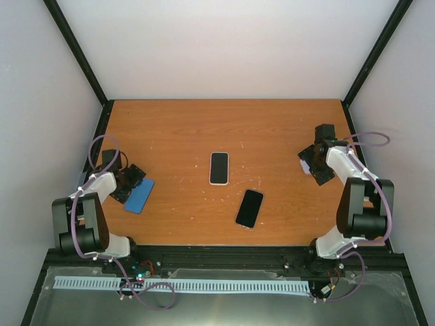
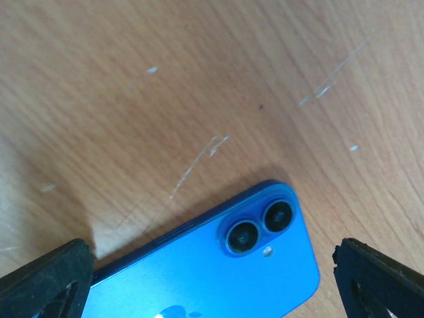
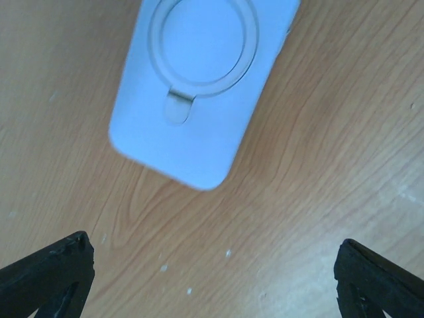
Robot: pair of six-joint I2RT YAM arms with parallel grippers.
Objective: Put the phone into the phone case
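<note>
A blue phone (image 2: 218, 271) lies face down on the wooden table, its two camera lenses up. My left gripper (image 2: 212, 281) is open just above it, one finger on each side; from the top view it (image 1: 129, 180) hovers over the phone's (image 1: 140, 197) far end. A white phone case (image 3: 199, 86) with a round ring on its back lies flat ahead of my open right gripper (image 3: 212, 271). From the top view the right gripper (image 1: 314, 163) covers most of the case (image 1: 306, 169).
A phone with a white rim and dark screen (image 1: 219, 168) lies at the table's middle. A black phone (image 1: 249, 208) lies nearer, slightly right. Black frame posts and white walls bound the table (image 1: 177, 129).
</note>
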